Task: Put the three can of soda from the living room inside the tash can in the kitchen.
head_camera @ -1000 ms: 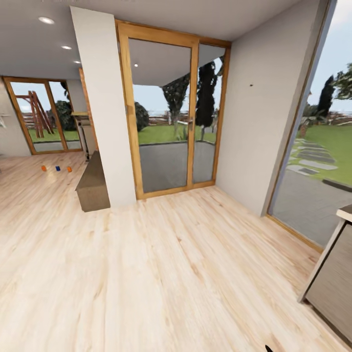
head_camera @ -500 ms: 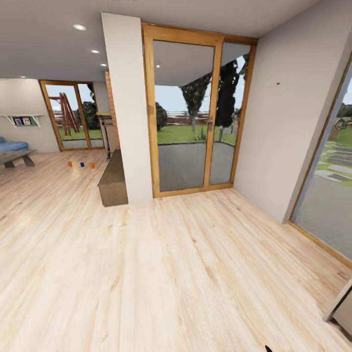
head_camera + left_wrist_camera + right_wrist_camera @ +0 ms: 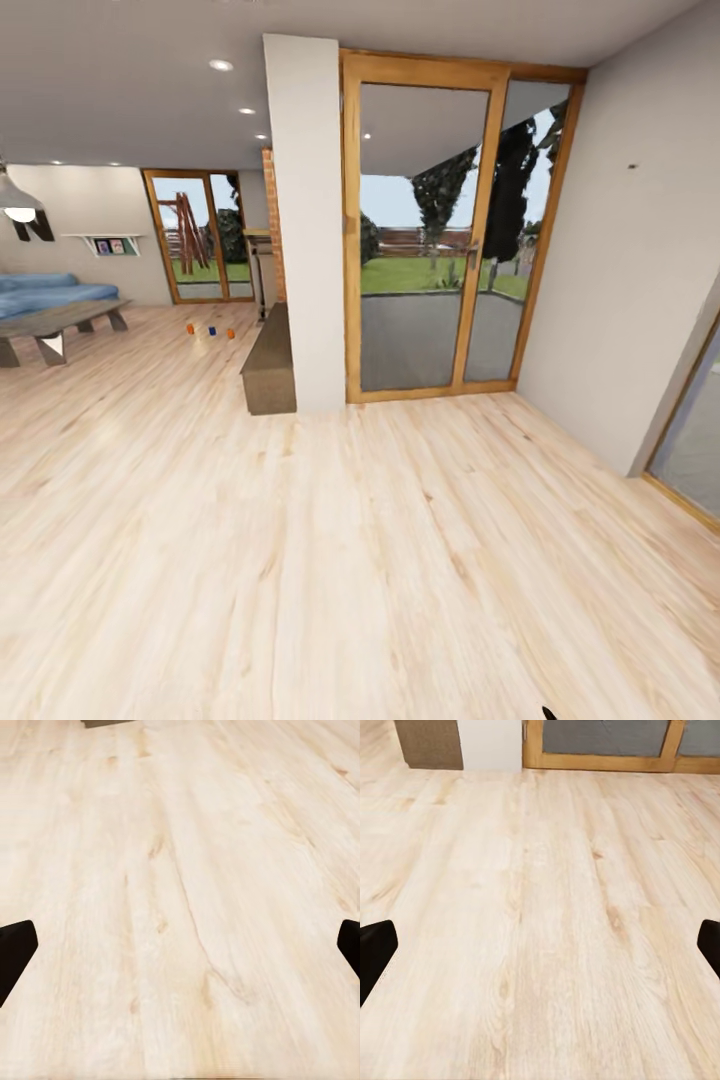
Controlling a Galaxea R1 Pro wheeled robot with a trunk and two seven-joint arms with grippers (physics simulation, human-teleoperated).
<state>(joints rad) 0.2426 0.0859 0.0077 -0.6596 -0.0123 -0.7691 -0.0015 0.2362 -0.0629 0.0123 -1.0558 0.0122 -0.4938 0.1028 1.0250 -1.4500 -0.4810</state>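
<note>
Head view, change: the whole picture has slid rightward across the earlier frames, so the camera is turning left; a blue sofa (image 3: 45,293) and low bench (image 3: 60,325) have come into sight.
Head view, cans: the three cans of soda (image 3: 210,330) stand on the living room floor (image 3: 330,540) far ahead, beyond the long low cabinet (image 3: 270,365), well apart from both pincers.
Meaning: fetching looks barely begun; the approach comes first.
Writing: dark letters on the far wall, unreadable.
Left wrist view: left pincer (image 3: 180,952) spread wide, bare boards between its tips.
Right wrist view: right pincer (image 3: 540,952) spread wide, holding nothing; cabinet and door frame (image 3: 600,759) ahead of it.
</note>
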